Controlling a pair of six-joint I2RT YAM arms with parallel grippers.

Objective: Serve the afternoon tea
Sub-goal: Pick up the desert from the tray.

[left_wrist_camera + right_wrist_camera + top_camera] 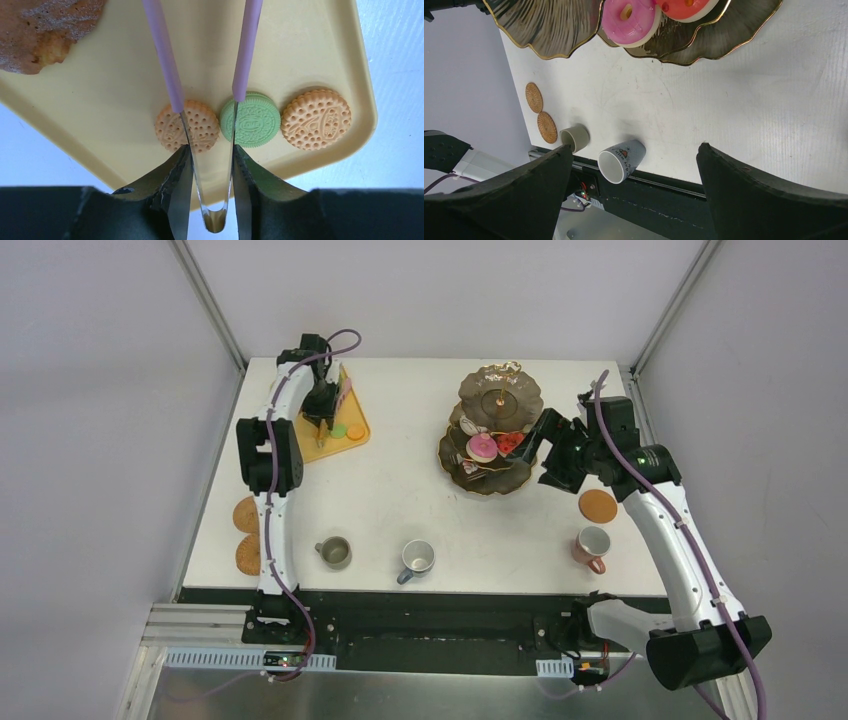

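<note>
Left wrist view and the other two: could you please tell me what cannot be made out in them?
Left wrist: the tongs run off the top edge, so their tips are unseen; the small cake is cut by the corner.
Top: the left arm hides part of the yellow tray.
Right wrist: the red doughnut and stand are cut by the top edge.

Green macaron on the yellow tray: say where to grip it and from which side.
Probably take the green macaron from above, pinching its ribbed edge at the two sides facing the rim and middle of the tray. It lies flat, and orange macarons crowd its other two sides.
</note>
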